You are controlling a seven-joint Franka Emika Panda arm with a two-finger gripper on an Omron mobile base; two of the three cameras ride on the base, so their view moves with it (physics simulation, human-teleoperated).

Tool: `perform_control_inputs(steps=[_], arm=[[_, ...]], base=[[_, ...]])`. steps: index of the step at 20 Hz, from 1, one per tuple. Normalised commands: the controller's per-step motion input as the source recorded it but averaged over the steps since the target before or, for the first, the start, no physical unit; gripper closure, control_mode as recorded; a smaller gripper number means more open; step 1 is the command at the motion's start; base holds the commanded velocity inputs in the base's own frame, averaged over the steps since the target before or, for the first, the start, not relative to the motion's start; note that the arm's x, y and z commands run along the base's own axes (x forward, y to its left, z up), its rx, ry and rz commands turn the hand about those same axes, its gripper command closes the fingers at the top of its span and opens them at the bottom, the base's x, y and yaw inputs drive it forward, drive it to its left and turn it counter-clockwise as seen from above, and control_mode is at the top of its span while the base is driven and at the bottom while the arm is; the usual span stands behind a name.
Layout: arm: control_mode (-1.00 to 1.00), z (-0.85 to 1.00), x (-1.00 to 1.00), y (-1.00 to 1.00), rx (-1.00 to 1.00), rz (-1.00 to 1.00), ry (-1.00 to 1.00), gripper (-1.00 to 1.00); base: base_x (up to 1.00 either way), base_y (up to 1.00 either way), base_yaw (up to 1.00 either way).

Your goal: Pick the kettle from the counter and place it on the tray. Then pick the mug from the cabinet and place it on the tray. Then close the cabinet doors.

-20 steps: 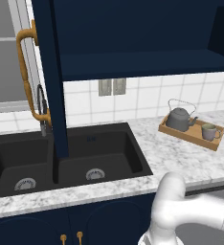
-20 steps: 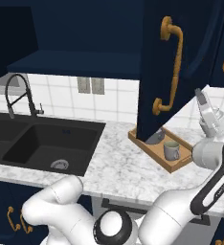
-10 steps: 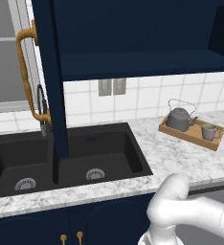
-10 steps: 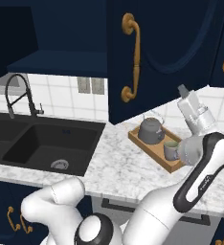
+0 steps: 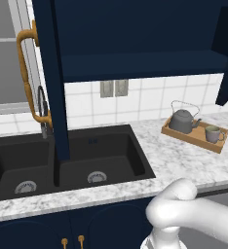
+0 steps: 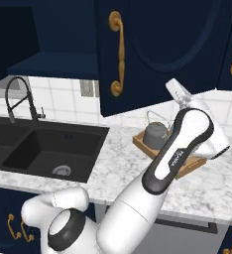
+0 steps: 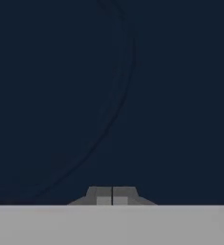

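Our jaws point(image 7: 112, 197) are pressed together, pushing the right door point(image 6: 157, 49). It has swung nearer shut. The left door point(image 5: 50, 78) comes next.

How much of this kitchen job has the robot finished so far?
Kettle and mug both stand on the tray. The shut gripper sits right against the right cabinet door, which hangs partly closed. The left door still stands wide open.
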Motion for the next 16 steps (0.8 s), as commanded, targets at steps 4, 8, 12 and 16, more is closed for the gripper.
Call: perform_control_inputs(steps=[4, 8, 12, 16], arm=[[-1.00, -0.14, 0.73, 0.78, -0.04, -0.15, 0.21, 1.00], [-1.00, -0.13, 0.84, 0.89, 0.00, -0.15, 0.11, 1.00], [-1.00, -0.35, 0.88, 1.00, -0.02, -0.19, 0.07, 1.00], [-1.00, -0.23, 0.97, 0.99, -0.03, -0.19, 0.18, 1.00]], base=[[0.00, 0.00, 0.00], [0.00, 0.00, 0.00], [0.00, 0.00, 0.00], [0.00, 0.00, 0.00]])
